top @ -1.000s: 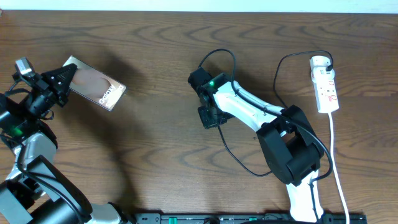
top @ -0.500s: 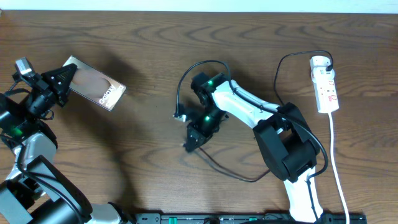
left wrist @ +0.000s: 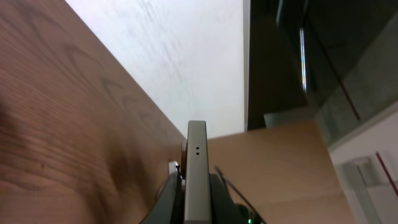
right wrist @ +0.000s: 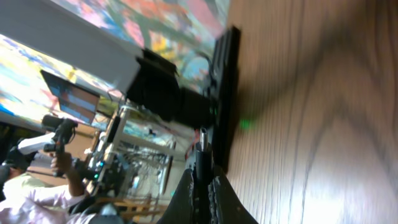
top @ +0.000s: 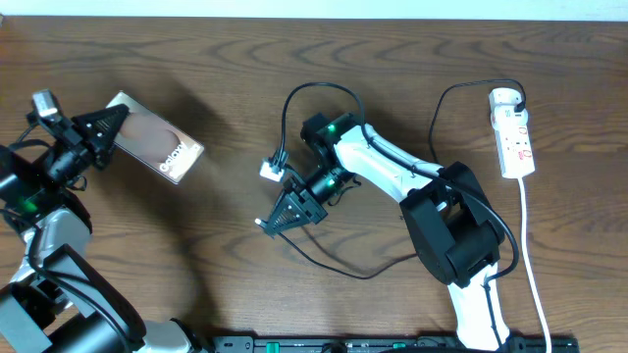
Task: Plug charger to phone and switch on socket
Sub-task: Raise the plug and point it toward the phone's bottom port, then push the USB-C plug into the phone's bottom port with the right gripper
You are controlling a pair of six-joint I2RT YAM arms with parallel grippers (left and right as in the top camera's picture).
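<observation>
The phone [top: 157, 145], a grey-brown slab with white lettering, is held off the table at the far left by my left gripper [top: 101, 126], which is shut on its end. In the left wrist view the phone's edge [left wrist: 196, 163] stands between the jaws [left wrist: 196, 200]. The charger [top: 287, 110], a thin black cable, loops across the table's middle. My right gripper [top: 267, 223] is shut on its plug end, pointing left; the plug [right wrist: 200, 152] shows between the jaws [right wrist: 202, 182]. The socket [top: 515, 132] lies at the far right.
A white cord [top: 531, 245] runs from the socket toward the front edge. More of the black cable lies in a curve [top: 343, 270] in front of the right arm. A small white camera sits on my right wrist.
My right gripper has risen and swung left, carrying the charger's plug end, and the cable loop has followed. The phone has shifted slightly right in my left gripper.
</observation>
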